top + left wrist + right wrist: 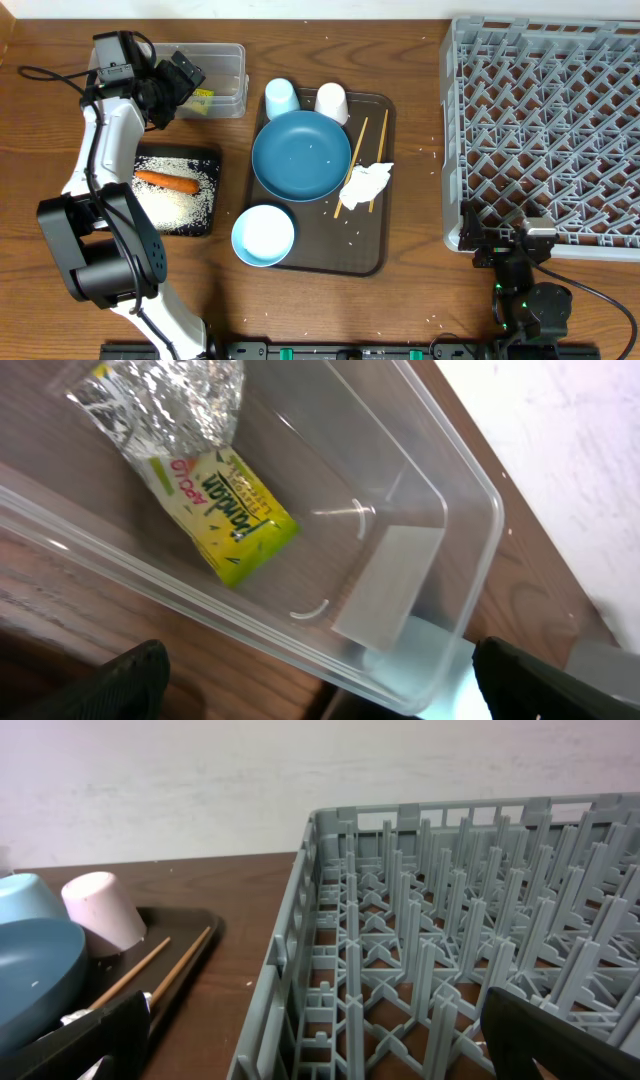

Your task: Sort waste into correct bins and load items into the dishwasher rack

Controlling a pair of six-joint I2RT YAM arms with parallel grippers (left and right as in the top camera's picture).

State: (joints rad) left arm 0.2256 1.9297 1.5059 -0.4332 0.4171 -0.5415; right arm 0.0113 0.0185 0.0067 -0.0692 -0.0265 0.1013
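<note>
Wrapper point(215, 500) sits inside clear tub point(440, 490), left gripper point(330, 685) just above with jaws wide, empty, so I'd lift straight up clear of the rim before swinging to the tissue point(366, 182) on the brown tray point(375, 250); right gripper point(325, 1035) by the rack point(450, 920), jaws also wide, empty.

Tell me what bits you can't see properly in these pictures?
- Overhead: the wrapper is mostly hidden by the left end effector.
- Overhead: the chopsticks pass partly under the tissue.
- Overhead: the rack runs off the right edge.
- Right wrist: the light-blue cup is cut by the left edge.
</note>
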